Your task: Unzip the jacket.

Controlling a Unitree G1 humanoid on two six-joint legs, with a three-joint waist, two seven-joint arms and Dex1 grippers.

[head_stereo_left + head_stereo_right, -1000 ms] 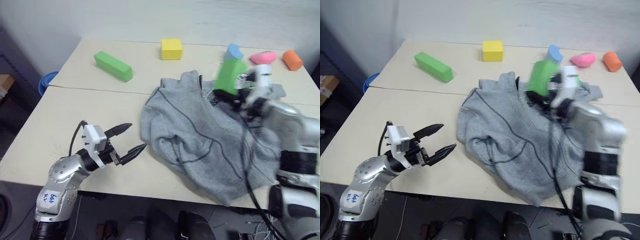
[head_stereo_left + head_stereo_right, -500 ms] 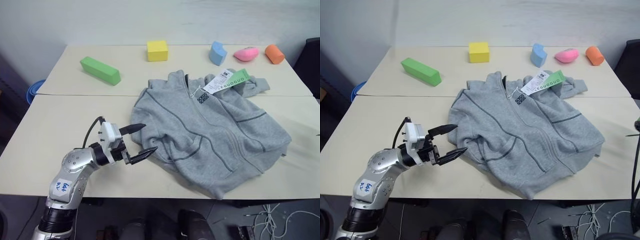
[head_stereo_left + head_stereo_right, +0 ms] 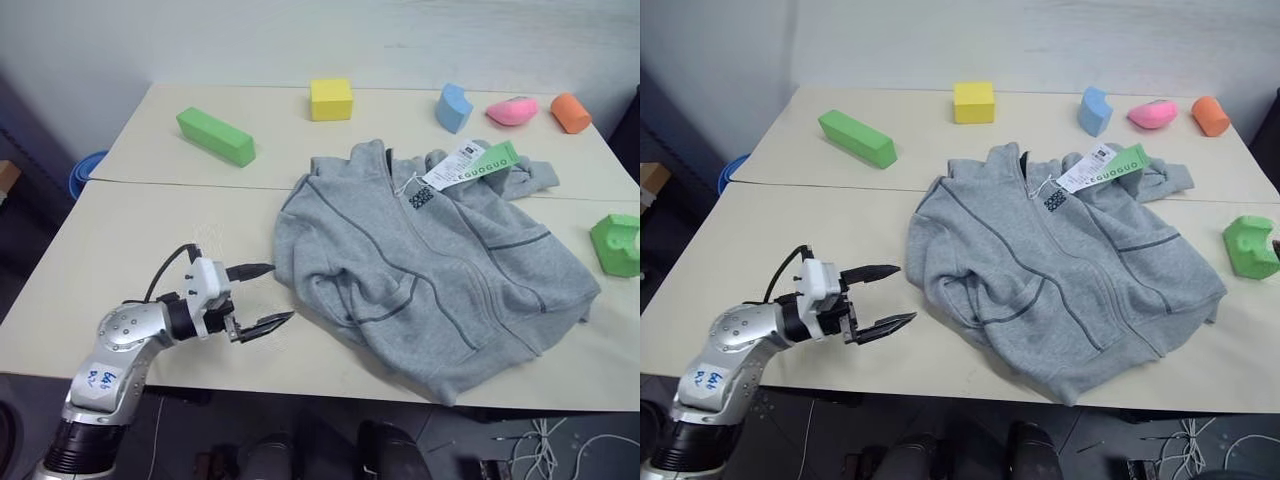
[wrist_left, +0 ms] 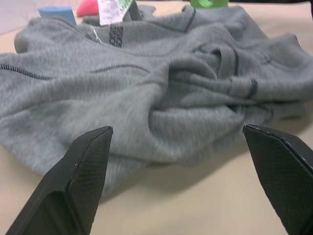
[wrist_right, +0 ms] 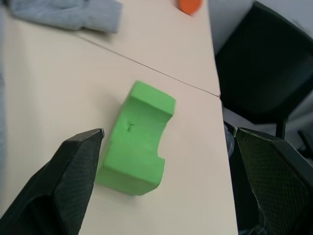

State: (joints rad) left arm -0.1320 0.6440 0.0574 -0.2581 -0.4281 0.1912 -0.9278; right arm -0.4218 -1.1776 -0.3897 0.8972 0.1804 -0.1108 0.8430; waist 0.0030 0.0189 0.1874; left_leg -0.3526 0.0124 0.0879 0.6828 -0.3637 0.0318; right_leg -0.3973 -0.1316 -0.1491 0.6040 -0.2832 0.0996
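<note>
Left claw point(image 3: 883, 297) is hovering wide open just beside the jacket point(image 3: 1060, 270), crumpled and still zipped on the worktop point(image 3: 790, 230). Soft, floppy fleece; probably pin collar, pinch zipper pull. Right claw point(image 5: 166, 191) is gaping over green block point(image 5: 137, 142).

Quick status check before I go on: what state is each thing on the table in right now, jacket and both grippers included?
jacket: zipped shut, lying crumpled on the table, tags at the collar.
left gripper: open, empty, beside the jacket's edge, not touching it.
right gripper: open, empty, over the notched green block.
notched green block: resting free on the table, right of the jacket.
long green block: lying flat, far side.
</note>
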